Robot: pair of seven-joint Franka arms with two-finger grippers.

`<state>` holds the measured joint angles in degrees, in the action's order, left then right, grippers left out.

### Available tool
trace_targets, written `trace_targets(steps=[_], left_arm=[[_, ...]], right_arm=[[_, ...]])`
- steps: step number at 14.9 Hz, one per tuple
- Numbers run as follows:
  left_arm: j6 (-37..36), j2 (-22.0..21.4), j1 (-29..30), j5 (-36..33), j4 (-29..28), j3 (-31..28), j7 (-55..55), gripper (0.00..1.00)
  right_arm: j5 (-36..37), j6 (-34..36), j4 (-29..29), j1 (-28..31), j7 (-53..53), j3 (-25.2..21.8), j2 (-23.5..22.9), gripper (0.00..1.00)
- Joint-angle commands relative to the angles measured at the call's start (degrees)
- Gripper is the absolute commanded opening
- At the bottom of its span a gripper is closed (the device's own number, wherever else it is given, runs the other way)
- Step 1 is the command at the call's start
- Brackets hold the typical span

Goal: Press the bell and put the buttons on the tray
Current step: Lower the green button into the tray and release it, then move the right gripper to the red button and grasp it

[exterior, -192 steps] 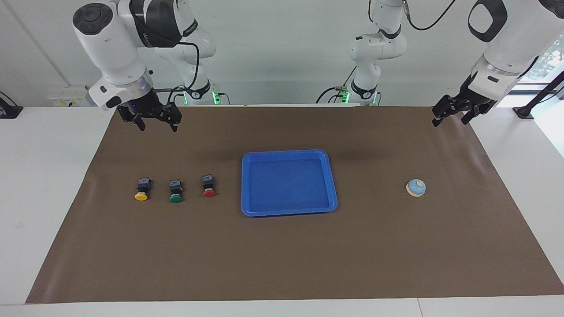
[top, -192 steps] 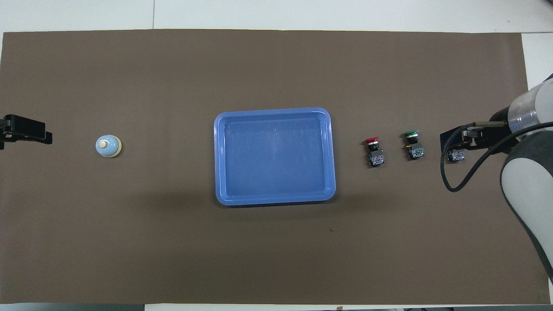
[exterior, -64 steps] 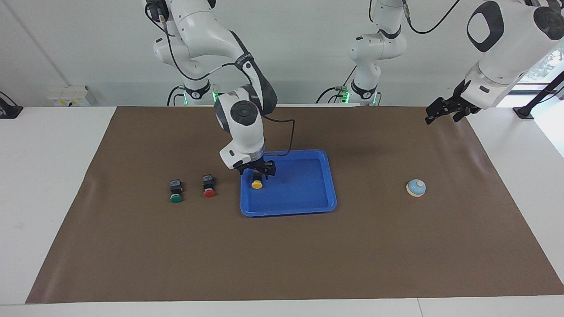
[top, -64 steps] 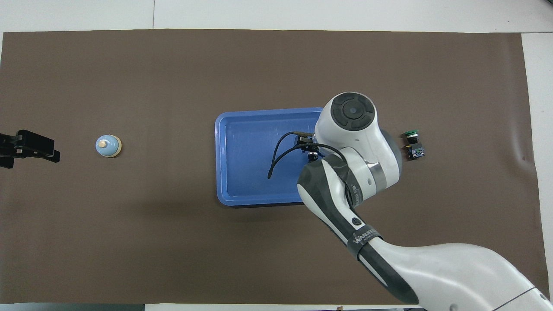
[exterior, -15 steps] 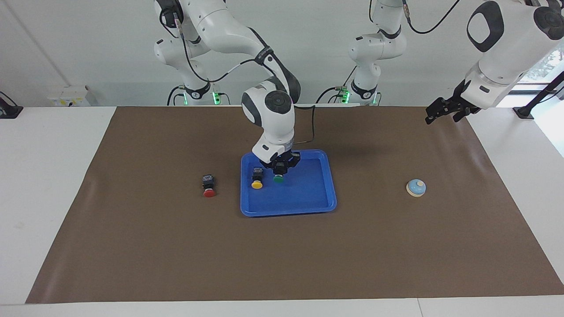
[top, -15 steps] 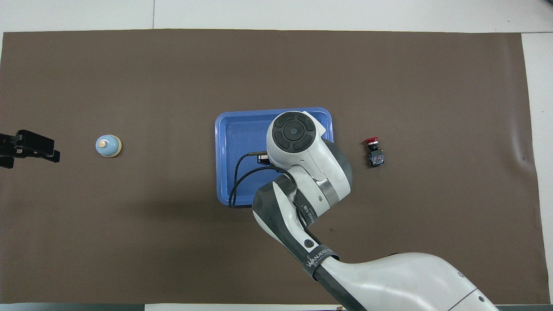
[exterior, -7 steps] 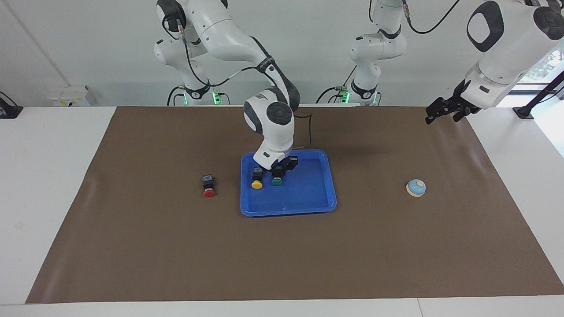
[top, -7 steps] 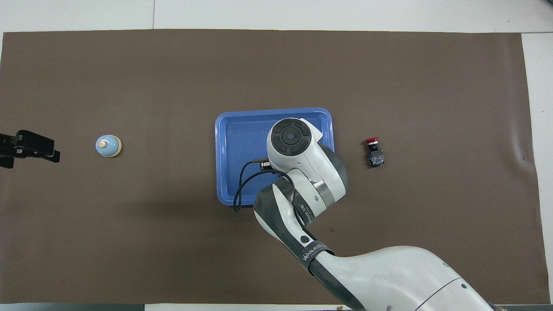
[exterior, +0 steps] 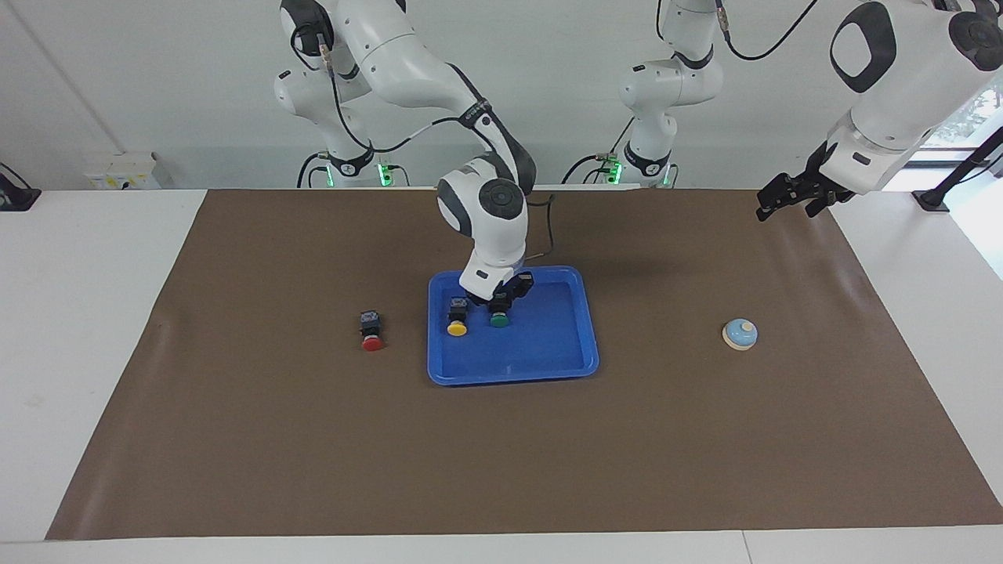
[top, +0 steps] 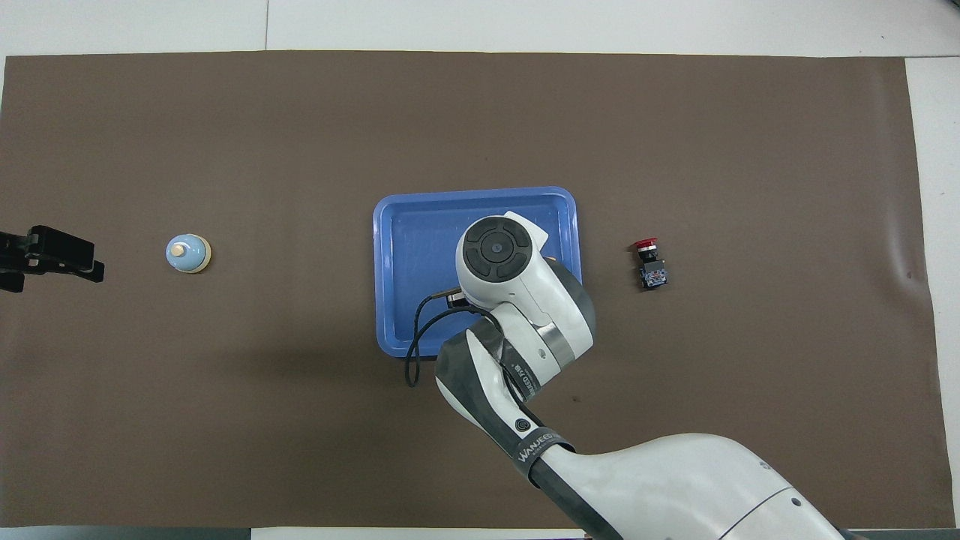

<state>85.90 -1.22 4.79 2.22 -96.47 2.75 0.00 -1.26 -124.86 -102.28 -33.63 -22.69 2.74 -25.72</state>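
Right tool (exterior: 497, 302) hangs low over the tray (exterior: 548, 362), clamped on the green button (exterior: 497, 317) beside the yellow button (exterior: 457, 324). From the tray, the red button (exterior: 371, 332) lies toward the right arm's end, its body pointing toward the robots. Left tool (exterior: 787, 197) waits open, the bell (exterior: 740, 334) toward its end.

Only legible text: "WANJEED" in white on the dark band round the right arm (top: 541, 441), overhead view; a smaller print on the band above it is unreadable.
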Motion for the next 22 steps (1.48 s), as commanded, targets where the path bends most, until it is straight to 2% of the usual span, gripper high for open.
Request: trace_targets(steps=[1, 2, 4, 5, 6, 9, 12, 17, 20, 22], left_arm=[[0.41, -1.24, -0.39, -0.11, -1.09, -0.29, 0.0, 1.0], [0.41, -1.24, -0.39, -0.11, -1.09, -0.29, 0.0, 1.0], [0.41, -1.24, -0.39, -0.11, -1.09, -0.29, 0.0, 1.0], [0.5, -1.24, -0.39, -0.11, -1.09, -0.29, 0.0, 1.0], [0.5, -1.24, -0.39, -0.11, -1.09, -0.29, 0.0, 1.0], [0.5, -1.24, -0.39, -0.11, -1.09, -0.29, 0.0, 1.0], [0.41, -1.24, -0.39, -0.11, -1.09, -0.29, 0.0, 1.0], [0.5, -1.24, -0.39, -0.11, -1.09, -0.29, 0.0, 1.0], [0.5, -1.24, -0.39, -0.11, -1.09, -0.29, 0.0, 1.0], [0.5, -1.24, -0.39, -0.11, -1.09, -0.29, 0.0, 1.0]], right_arm=[[-0.59, -0.99, -1.7, -0.29, 2.65, 0.08, 1.64, 0.38], [-0.59, -1.0, -1.7, -0.47, 2.56, 0.08, 1.64, 0.39], [-0.68, -1.0, -1.7, -0.47, 2.12, 0.08, 1.64, 0.54], [-0.85, -0.65, -1.35, -0.38, 1.6, 0.08, 1.64, 0.93], [-0.85, -0.21, -1.08, -0.38, 0.72, 0.08, 1.73, 1.0], [-0.85, 4.52, 1.28, 1.28, 1.15, -0.71, 4.18, 1.0], [-0.24, 7.0, 0.15, 9.08, 6.3, -0.8, 8.4, 1.0], [-0.24, 6.65, -2.3, 21.92, 15.02, -0.72, 9.38, 1.0], [-0.24, 4.64, -6.69, 25.09, 23.02, -0.8, 10.52, 1.0], [-0.24, 0.34, -9.5, 25.37, 24.09, -0.8, 10.26, 1.0]])
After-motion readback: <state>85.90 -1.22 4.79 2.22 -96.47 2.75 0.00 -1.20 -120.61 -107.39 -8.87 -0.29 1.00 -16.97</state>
